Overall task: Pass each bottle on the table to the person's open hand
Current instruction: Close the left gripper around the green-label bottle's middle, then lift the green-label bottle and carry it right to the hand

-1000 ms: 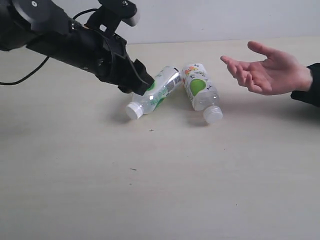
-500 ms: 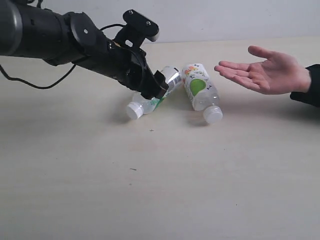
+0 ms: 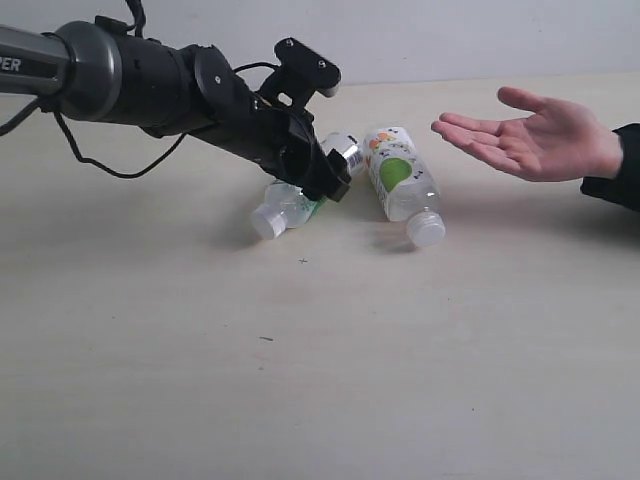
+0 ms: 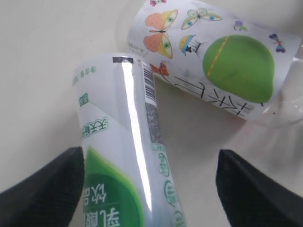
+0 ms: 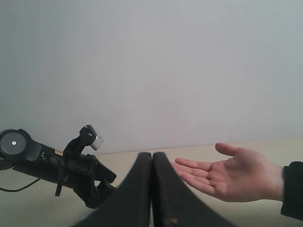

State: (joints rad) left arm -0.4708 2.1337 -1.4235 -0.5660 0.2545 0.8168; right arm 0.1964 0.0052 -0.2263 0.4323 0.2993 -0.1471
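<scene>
Two clear, white-capped bottles with green-and-white labels lie side by side on the table [image 3: 300, 380]. My left gripper [image 3: 325, 178] is open and straddles the body of the left bottle [image 3: 285, 208]; in the left wrist view that bottle [image 4: 118, 142] lies between the black fingers [image 4: 47, 191], near one finger and well apart from the other. The right bottle [image 3: 402, 185] [image 4: 222, 61] lies just past it, untouched. The person's open hand [image 3: 535, 140] [image 5: 227, 177] hovers palm up at the right. My right gripper [image 5: 152, 158] is shut and empty, away from the bottles.
The black left arm [image 3: 150, 85] reaches in from the upper left with a cable trailing behind it. The person's dark sleeve [image 3: 620, 170] is at the right edge. A pale wall [image 5: 151, 61] rises behind the table's far edge.
My left gripper has moved right and down over the left bottle, and its jaws have widened. The hand has flattened and lifted slightly. Both bottles stay where they were.
</scene>
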